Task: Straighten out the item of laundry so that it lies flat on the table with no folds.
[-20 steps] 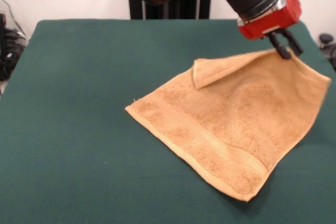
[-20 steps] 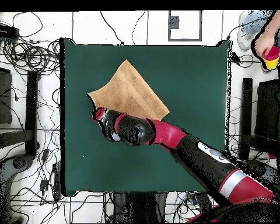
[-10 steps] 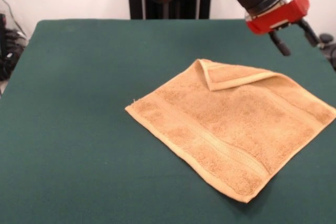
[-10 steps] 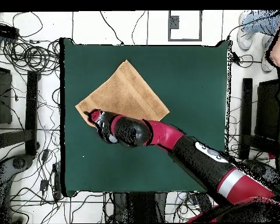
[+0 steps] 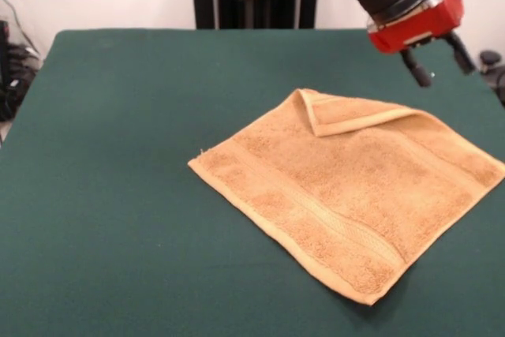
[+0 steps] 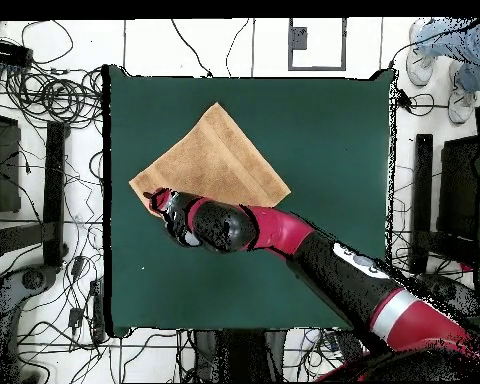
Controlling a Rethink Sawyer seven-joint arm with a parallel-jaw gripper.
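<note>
The tan-orange item of laundry [image 5: 347,187] lies spread on the dark green table [image 5: 118,116], right of centre. Its far corner [image 5: 339,112] is folded back over itself in a narrow strip; the other parts lie flat, with a woven band running near the front edge. My gripper [image 5: 440,63] hangs open above the towel's far right side, touching nothing, its two black fingers [image 5: 417,71] apart. In the overhead view the towel [image 6: 209,155] shows as a diamond at the table's [image 6: 324,150] upper left, and the gripper [image 6: 156,198] and arm cover its lower corner.
The towel's right corner [image 5: 497,167] lies close to the table's right edge in the front view. Cables [image 6: 54,100] and black stands [image 6: 52,190] ring the table on the floor. A person's legs and shoes [image 6: 449,50] show at the overhead view's top right.
The gripper has let go of the towel's far right edge and shifted slightly sideways. That edge has dropped flat, while the folded corner remains. A person's hand with a cup has left the overhead view.
</note>
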